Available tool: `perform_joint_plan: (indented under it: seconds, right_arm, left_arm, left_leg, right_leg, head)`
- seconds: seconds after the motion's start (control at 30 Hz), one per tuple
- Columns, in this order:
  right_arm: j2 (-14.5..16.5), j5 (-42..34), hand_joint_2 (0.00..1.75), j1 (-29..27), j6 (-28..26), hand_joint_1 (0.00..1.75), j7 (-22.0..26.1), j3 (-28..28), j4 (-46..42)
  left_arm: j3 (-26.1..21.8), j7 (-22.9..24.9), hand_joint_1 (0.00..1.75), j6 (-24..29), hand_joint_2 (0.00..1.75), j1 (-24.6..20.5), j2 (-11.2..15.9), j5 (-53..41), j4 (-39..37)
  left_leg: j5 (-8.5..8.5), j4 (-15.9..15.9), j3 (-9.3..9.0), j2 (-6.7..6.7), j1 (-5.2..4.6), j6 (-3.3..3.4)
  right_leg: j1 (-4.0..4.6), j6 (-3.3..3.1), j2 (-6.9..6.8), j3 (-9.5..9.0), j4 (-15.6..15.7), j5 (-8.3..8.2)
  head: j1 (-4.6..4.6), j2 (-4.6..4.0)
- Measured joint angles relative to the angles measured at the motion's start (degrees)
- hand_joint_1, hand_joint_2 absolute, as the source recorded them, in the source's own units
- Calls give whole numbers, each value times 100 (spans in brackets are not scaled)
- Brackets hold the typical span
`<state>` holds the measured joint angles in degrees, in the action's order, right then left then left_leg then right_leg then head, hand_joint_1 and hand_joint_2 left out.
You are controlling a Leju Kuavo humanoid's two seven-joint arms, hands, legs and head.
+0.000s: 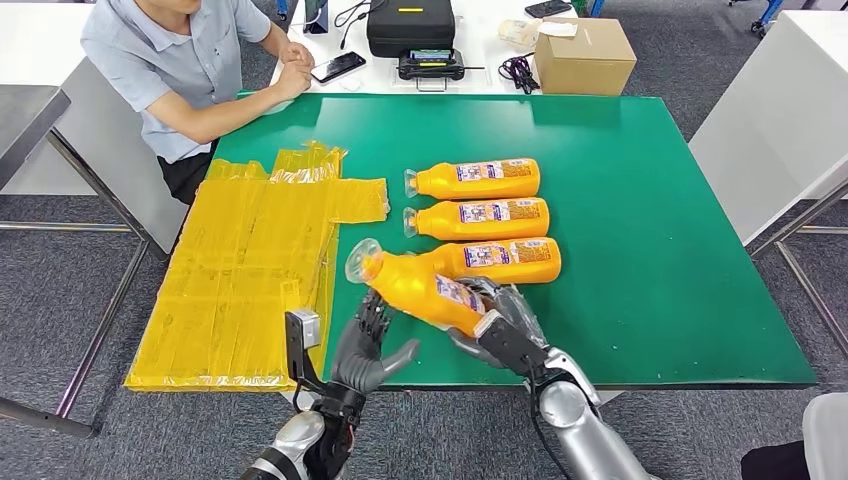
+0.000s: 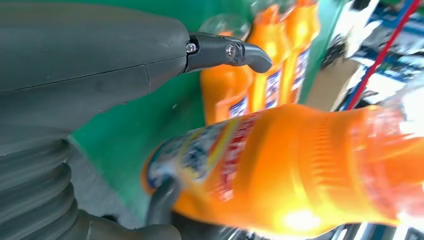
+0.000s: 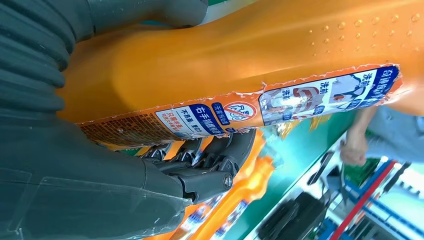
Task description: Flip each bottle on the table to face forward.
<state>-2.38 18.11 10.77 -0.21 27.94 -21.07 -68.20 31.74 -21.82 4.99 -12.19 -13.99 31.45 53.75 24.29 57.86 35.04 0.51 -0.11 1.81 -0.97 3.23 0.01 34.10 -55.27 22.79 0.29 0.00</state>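
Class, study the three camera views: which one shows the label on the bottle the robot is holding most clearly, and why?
The right wrist view: the label runs along the held bottle, close and sharp, print and icons visible, above the right hand. The left wrist view shows it blurred. The head view shows a small patch.
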Motion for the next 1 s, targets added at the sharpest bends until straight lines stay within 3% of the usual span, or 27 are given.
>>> perform_joint_plan:
  seconds: [0.1, 0.67, 0.77, 0.9, 1.0]
  right_arm:
    - [41, -15, 175, 37, 81, 139, 26, -256, -5]
    - [97, -101, 175, 191, 179, 127, 30, -618, -5]
    - [102, -133, 175, 207, 185, 117, 20, -663, -5]
    - [106, -182, 175, 211, 194, 95, 16, -674, -5]
    - [123, -245, 175, 228, 242, 112, 19, -678, 10]
  left_arm:
    - [-22, -360, 0, 391, 175, -141, -18, -185, -16]
    - [-168, -434, 0, 356, 175, -243, -97, 49, -42]
    - [-195, -510, 0, 396, 175, -243, -107, 57, -34]
    - [-237, -241, 0, 153, 175, -215, -128, 293, 28]
    - [-268, 31, 0, -171, 175, -143, -177, 468, 149]
  left_leg:
    - [0, 0, 2, 2, 0, 0]
    - [0, 0, 2, 2, 0, 1]
    - [0, 0, 3, 3, 0, 1]
    - [0, 0, 4, 3, 0, 1]
    - [0, 0, 6, 4, -1, 1]
  right_leg:
    - [0, 0, 0, 0, 0, 0]
    - [0, 0, -1, 1, -1, 0]
    - [0, 0, -1, 1, -1, 0]
    - [0, 0, -1, 2, 0, 0]
    - [-1, 0, -1, 3, 0, 0]
  head:
    - [1, 0]
    - [1, 0]
    - [0, 0]
    - [0, 0]
    - [1, 0]
